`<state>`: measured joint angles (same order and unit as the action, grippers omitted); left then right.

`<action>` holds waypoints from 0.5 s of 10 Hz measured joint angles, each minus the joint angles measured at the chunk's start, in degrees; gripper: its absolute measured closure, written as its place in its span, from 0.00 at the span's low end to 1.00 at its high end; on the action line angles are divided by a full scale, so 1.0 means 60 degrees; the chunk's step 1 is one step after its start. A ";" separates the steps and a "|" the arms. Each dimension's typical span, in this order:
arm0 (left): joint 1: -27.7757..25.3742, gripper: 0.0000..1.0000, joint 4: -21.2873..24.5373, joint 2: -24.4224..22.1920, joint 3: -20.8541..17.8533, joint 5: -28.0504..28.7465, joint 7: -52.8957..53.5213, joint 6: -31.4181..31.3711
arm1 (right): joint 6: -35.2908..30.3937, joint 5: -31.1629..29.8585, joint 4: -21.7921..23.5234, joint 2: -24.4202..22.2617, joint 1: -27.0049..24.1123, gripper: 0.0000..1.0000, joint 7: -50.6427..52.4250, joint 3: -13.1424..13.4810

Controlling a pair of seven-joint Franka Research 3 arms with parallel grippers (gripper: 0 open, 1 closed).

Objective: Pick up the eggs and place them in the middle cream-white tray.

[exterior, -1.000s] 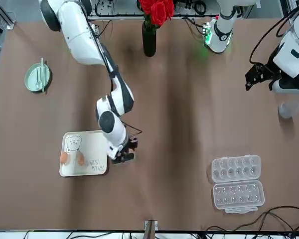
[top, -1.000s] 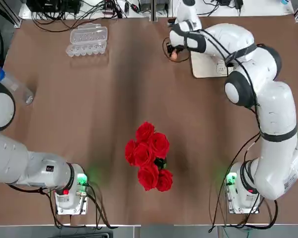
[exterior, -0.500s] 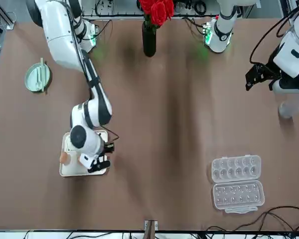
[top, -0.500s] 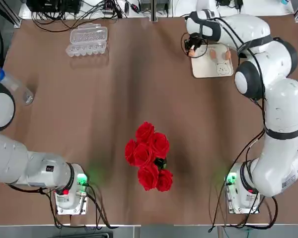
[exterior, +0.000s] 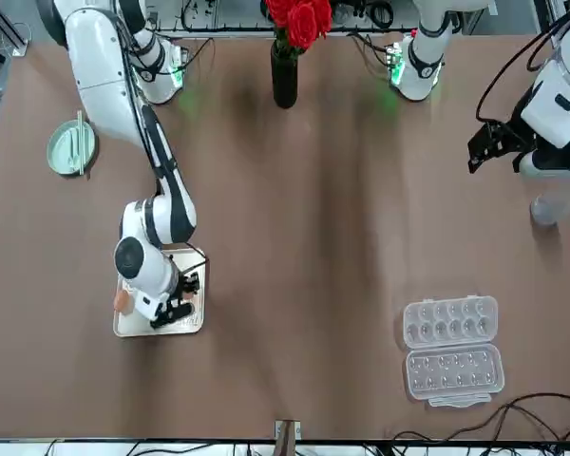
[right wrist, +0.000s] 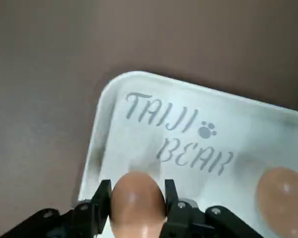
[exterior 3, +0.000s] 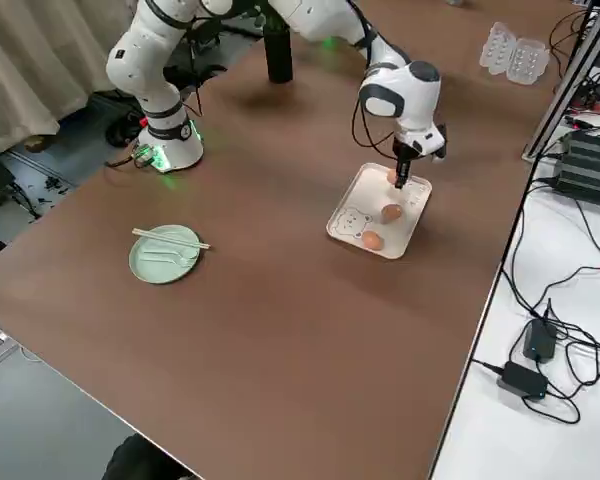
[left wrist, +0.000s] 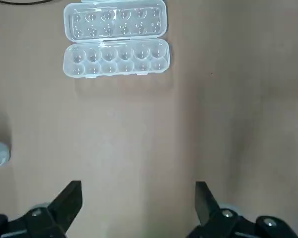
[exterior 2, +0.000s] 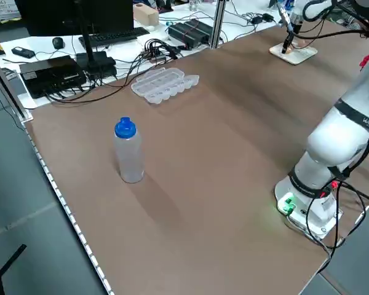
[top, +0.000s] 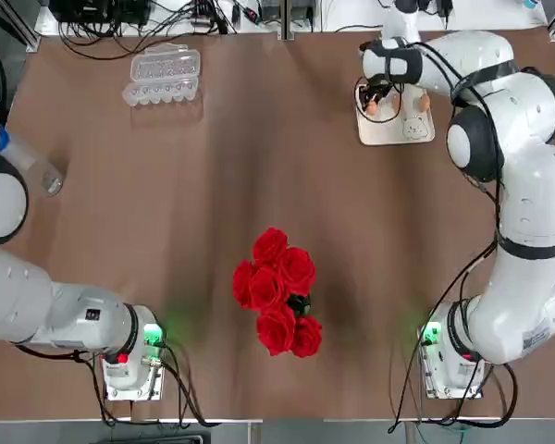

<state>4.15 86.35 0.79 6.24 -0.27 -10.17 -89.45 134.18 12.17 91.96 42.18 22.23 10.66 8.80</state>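
Observation:
My right gripper (right wrist: 136, 198) is shut on an orange-brown egg (right wrist: 136, 201), held low over the cream-white tray (right wrist: 154, 124) near its "TAIJI BEAR" writing. In the top view that gripper (top: 377, 100) hangs over the tray (top: 390, 135) at its corner, far right of the table. Two more eggs (exterior 3: 391, 212) (exterior 3: 372, 240) lie in the tray (exterior 3: 407, 235), beside the held egg (exterior 3: 391, 177). My left gripper (left wrist: 136, 193) is open and holds nothing, high above the table's left side.
A clear egg carton (top: 164, 74) lies open at the far left. A blue-capped bottle (exterior 2: 129, 150) stands near the left edge. A vase of red roses (top: 277, 291) stands mid-table, and a pale green plate (exterior 3: 165, 252) with utensils lies by the right arm's base.
My right gripper carried the egg from the bare table beside the tray to a spot over the tray's corner. The left arm stayed still.

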 joint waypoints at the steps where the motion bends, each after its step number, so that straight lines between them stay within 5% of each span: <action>1: 0.0000 0.00 0.0000 0.0000 0.0000 0.0000 0.0000 0.0000 | 0.0063 0.0000 0.0031 -0.0002 -0.0099 0.52 0.0186 0.0001; 5: 0.0000 0.00 0.0000 0.0000 0.0000 0.0000 0.0000 0.0000 | 0.0358 0.0000 0.0047 -0.0005 -0.0391 0.52 0.0651 0.0003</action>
<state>4.15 86.35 0.79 6.24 -0.27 -10.17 -89.45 136.33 12.17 92.24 42.15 19.89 14.57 8.82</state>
